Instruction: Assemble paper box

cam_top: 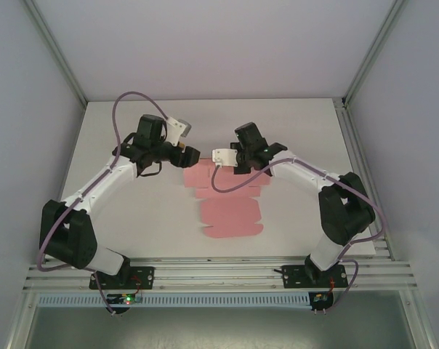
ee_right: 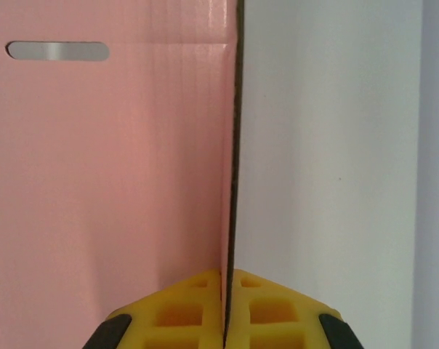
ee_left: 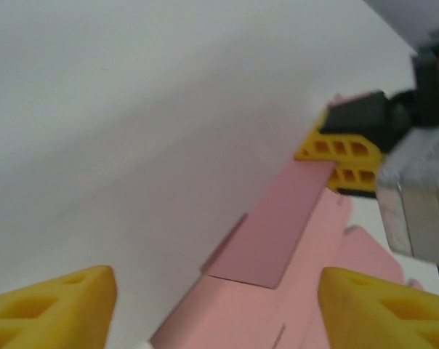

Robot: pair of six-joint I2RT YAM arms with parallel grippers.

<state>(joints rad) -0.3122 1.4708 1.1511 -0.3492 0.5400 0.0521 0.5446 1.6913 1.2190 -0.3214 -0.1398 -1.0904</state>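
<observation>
Now my right pincer (ee_right: 225, 294) clenches a paper box (ee_right: 110, 182) flap for folding; my released left pincer (ee_left: 216, 305) should assist.

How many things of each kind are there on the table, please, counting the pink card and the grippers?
paper box, one pink die-cut sheet: 1
Grippers, the left gripper and the right gripper: 2
Total: 3
</observation>
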